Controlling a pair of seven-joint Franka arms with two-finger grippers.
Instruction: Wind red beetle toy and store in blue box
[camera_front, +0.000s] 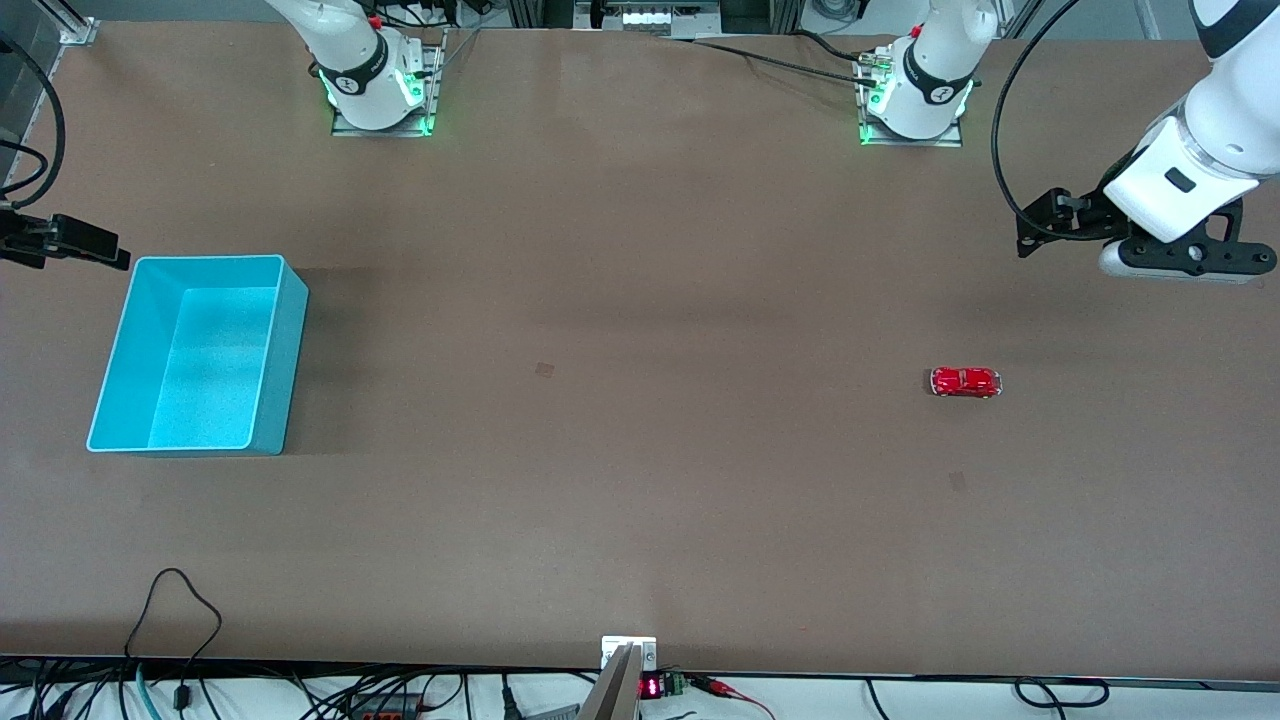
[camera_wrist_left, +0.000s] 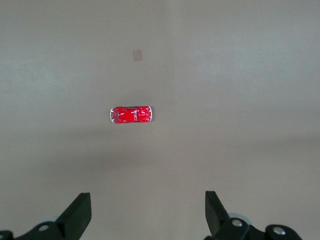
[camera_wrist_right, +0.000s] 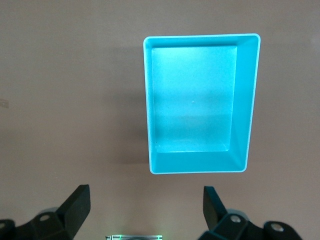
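The red beetle toy (camera_front: 965, 382) (camera_wrist_left: 130, 114) stands on its wheels on the brown table toward the left arm's end, with nothing touching it. My left gripper (camera_wrist_left: 146, 200) (camera_front: 1176, 262) hangs high over bare table a short way from the toy, open and holding nothing. The blue box (camera_front: 286, 368) (camera_wrist_right: 248, 105) sits upright and empty toward the right arm's end. My right gripper (camera_wrist_right: 145, 192) is open and empty, up in the air over bare table beside the box. In the front view only a black part of that hand (camera_front: 62, 240) shows at the picture's edge.
Two small dark patches (camera_front: 545, 369) (camera_front: 957, 481) mark the tabletop. The arm bases (camera_front: 380, 95) (camera_front: 915, 100) stand along the robots' edge. Cables (camera_front: 180, 620) and a small mount (camera_front: 628, 655) lie at the edge nearest the front camera.
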